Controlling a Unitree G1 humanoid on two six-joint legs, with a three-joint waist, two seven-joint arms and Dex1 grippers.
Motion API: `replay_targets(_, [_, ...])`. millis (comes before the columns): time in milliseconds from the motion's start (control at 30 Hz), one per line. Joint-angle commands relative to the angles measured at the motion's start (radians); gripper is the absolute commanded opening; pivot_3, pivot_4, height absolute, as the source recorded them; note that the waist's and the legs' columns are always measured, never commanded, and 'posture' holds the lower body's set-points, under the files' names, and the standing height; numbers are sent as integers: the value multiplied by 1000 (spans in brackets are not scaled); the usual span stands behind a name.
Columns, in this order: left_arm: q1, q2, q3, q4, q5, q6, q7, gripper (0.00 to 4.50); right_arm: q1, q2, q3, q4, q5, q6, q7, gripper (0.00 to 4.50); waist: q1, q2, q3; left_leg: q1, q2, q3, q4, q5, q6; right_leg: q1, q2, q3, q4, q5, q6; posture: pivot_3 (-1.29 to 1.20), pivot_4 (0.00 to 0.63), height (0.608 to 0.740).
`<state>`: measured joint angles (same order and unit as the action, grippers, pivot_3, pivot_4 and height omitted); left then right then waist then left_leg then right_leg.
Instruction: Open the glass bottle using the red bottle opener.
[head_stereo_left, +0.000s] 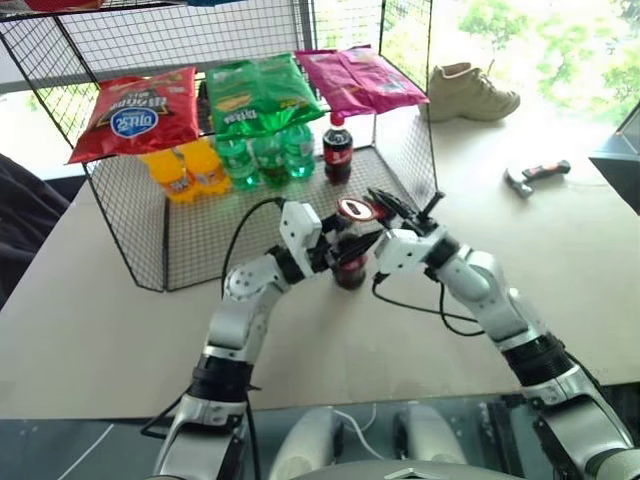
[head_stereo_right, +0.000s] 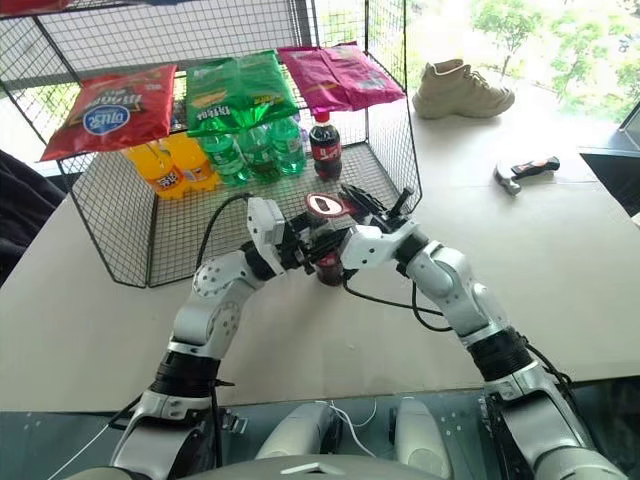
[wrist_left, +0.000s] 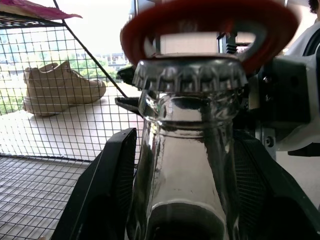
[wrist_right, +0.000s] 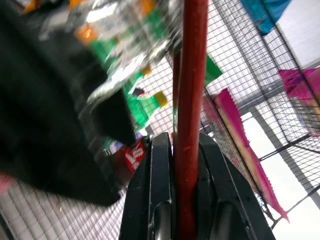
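Note:
The glass bottle (head_stereo_left: 350, 268) stands on the table just in front of the wire cage, my left gripper (head_stereo_left: 338, 252) shut on its body. In the left wrist view my black fingers (wrist_left: 107, 185) flank the clear neck (wrist_left: 185, 150), which ends in a metal crown cap (wrist_left: 190, 75). The red bottle opener (head_stereo_left: 355, 210) lies flat over the cap, and its looped end (wrist_left: 200, 20) sits on the cap's top edge. My right gripper (head_stereo_left: 378, 208) comes in from the right and is shut on the opener's handle (wrist_right: 191, 100), which is pinched between its fingers (wrist_right: 161, 190).
A wire cage (head_stereo_left: 405, 165) behind the bottle holds snack bags, orange and green bottles, and a plastic cola bottle (head_stereo_left: 338, 150). A beige shoe (head_stereo_left: 470, 92) lies at the far right. A tool with an orange-and-black handle (head_stereo_left: 538, 175) rests on the table to the right.

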<state>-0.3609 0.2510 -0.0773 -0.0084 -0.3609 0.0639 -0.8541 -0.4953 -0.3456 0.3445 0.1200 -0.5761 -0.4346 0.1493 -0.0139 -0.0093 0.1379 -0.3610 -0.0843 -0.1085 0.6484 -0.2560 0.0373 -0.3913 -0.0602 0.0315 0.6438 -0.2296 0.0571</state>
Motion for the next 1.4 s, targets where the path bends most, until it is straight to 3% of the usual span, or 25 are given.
replay_targets(33, [-25,-6,-9,-8,-2,10,9,2114,17,0,99,78,-73,-28,24,0,0,0,0,0,0,0,0,0,0,0,0,0,0,0,0,0,150,740])
replay_targets(767, [-26,-17,-10,6,5,14,15,2114,-10,-5,117,103,-64,-86,68,0,0,1,-1,0,0,0,0,-2,3,0,0,0,0,0,0,0,150,740])
replay_targets(1400, [-49,-32,-31,80,16,-15,-8,2114,-225,-257,48,246,-117,-239,11,0,17,1,1,-2,-1,-2,0,-2,3,1,-1,-2,-3,0,0,0,150,740])
